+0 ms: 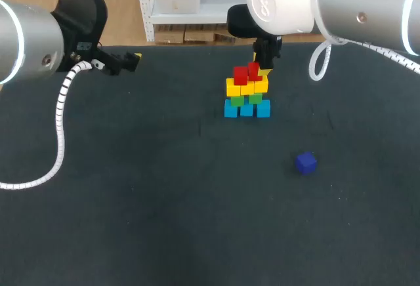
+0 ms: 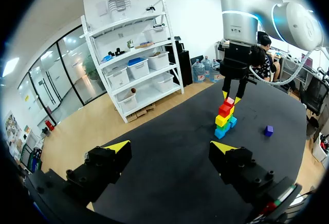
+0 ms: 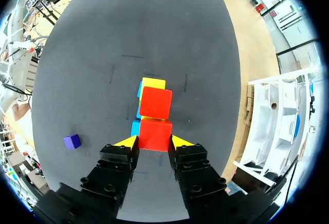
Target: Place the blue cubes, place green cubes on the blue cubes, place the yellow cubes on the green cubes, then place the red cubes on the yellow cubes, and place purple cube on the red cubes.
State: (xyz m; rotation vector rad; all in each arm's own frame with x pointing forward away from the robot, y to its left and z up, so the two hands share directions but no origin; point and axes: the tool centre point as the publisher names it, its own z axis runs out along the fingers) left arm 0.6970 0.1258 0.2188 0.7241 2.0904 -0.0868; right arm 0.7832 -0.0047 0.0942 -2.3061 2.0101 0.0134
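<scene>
The left arm comes in over the far left part of the black table (image 1: 131, 201). The left gripper (image 1: 131, 58) hangs there above the cloth, well apart from the cubes. In the left wrist view its fingers (image 2: 119, 147) are spread wide and nothing is between them; the stack stands far ahead of this gripper (image 2: 169, 147).

Near the middle of the table stands the stack. At the bottom is a row of blue cubes (image 1: 247, 109), with small gaps between them. On them sit the green cubes (image 1: 237, 100), and on these the yellow cubes (image 1: 248, 88). On the yellow layer lies the left red cube (image 1: 241, 75), free of any gripper. Just beside it is the right red cube (image 1: 254, 69), a little higher in the head view; I cannot tell if it already rests on the yellow layer.

The right arm comes in from the right, and the right gripper (image 1: 261, 71) points down on the stack. In the right wrist view this gripper (image 3: 154, 142) pinches the right red cube (image 3: 154, 134) with one yellow tip on each side. Ahead of it are the left red cube (image 3: 156, 102) and one yellow cube (image 3: 152, 84).

The purple cube (image 1: 305, 163) lies alone on the cloth, to the right of the stack and nearer to the front, well apart from it.
</scene>
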